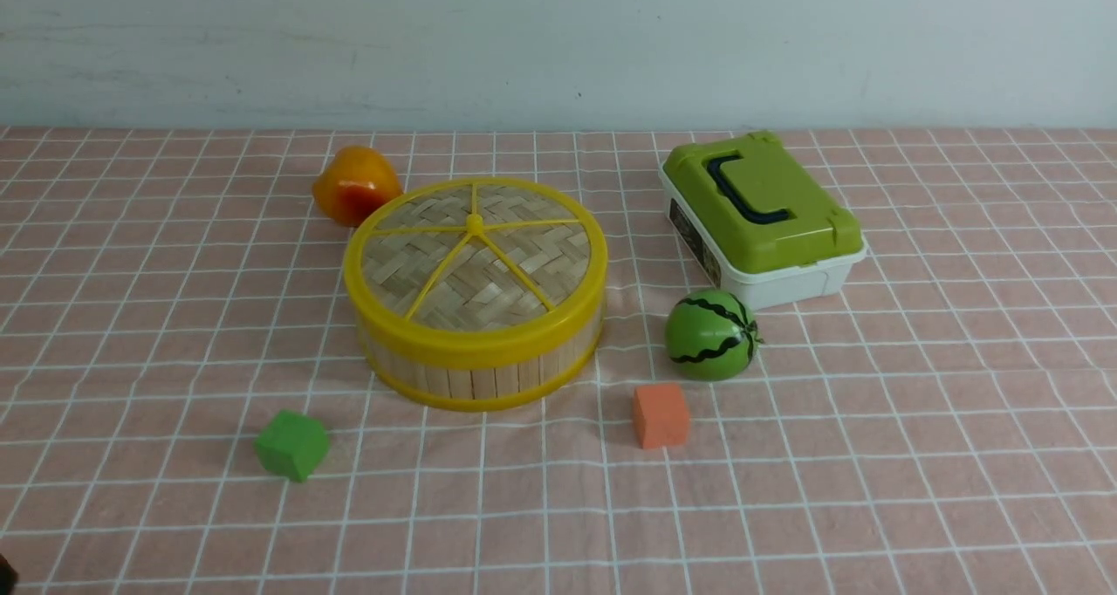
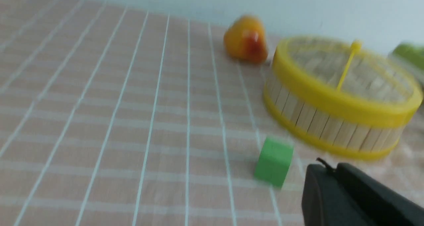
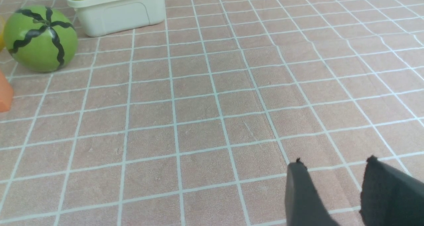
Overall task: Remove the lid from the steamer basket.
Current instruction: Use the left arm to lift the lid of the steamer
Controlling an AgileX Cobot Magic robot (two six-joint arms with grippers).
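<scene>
Two sets of fingers hover over the checked cloth [image 1: 829,490]. Ahead of the left fingers [image 2: 326,179], narrowly parted at most and holding nothing, sits a green block [image 1: 293,445]; beyond it, the round lid [image 1: 476,255] caps the steamer basket [image 1: 484,381], its yellow edge exposed toward them. Bare cloth spreads before the right fingers [image 3: 333,176], parted and empty, with the watermelon [image 1: 712,334] well off to their left.
</scene>
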